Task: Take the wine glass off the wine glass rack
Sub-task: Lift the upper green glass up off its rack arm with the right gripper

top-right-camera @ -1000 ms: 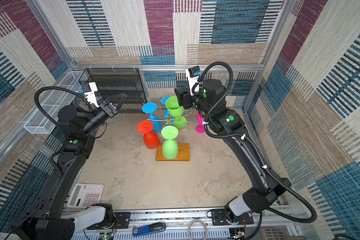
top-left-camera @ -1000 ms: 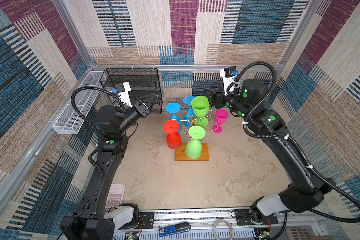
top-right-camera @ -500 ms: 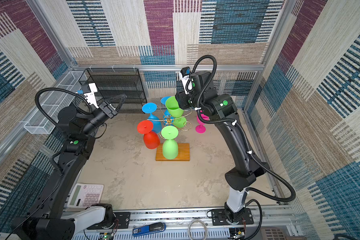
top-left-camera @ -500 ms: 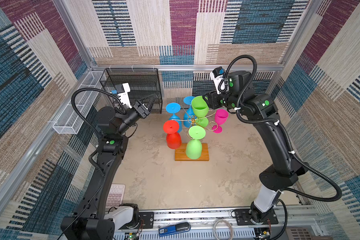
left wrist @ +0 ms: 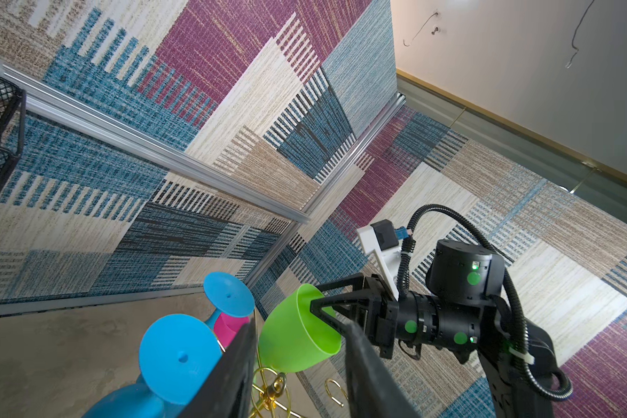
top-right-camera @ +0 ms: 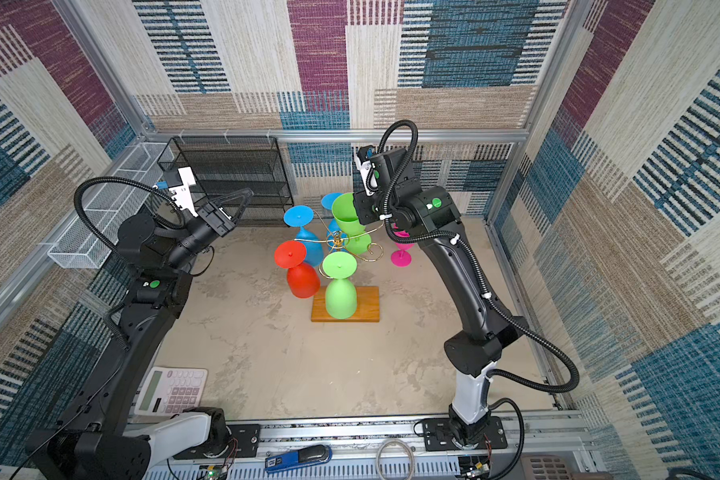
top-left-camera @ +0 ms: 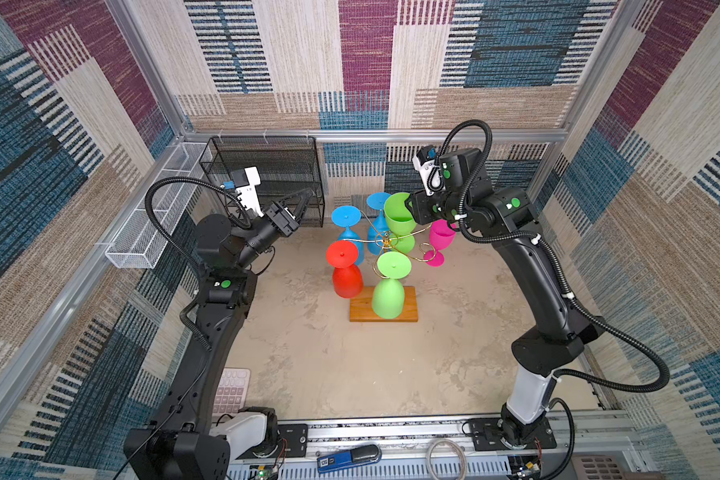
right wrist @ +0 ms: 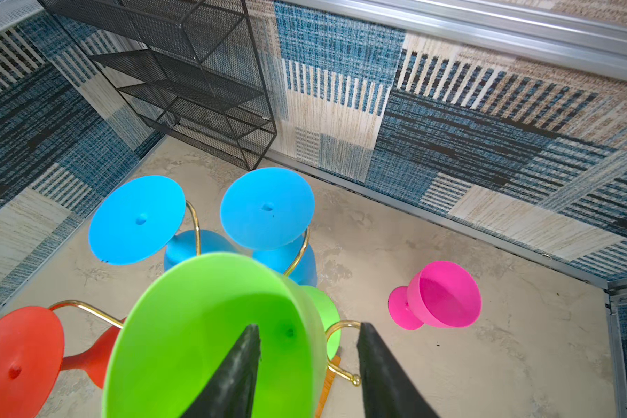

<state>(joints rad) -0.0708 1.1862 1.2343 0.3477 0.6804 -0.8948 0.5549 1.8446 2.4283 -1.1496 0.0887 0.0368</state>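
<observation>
**Lime-green glass straddled at the rim over the rack**

At the left, the left gripper (top-left-camera: 304, 203) is held in the air before the black mesh shelf unit (top-left-camera: 262, 166), its jaws parted with nothing between them. An inverted red plastic glass (top-left-camera: 347, 282) is hung from the wine glass rack (top-left-camera: 410, 307), a thin gold wire stand on an orange-brown wooden base. An upright lime-green plastic wine glass (top-left-camera: 399, 214) is seen over the rack's top, its lower part among the gold arms. Its rim is straddled by the right gripper (right wrist: 306, 327), one finger inside the bowl and one outside, with a gap beside the wall, so the jaws are unclenched. A pink plastic glass (top-left-camera: 441, 237) is stood on the tabletop at the right
</observation>
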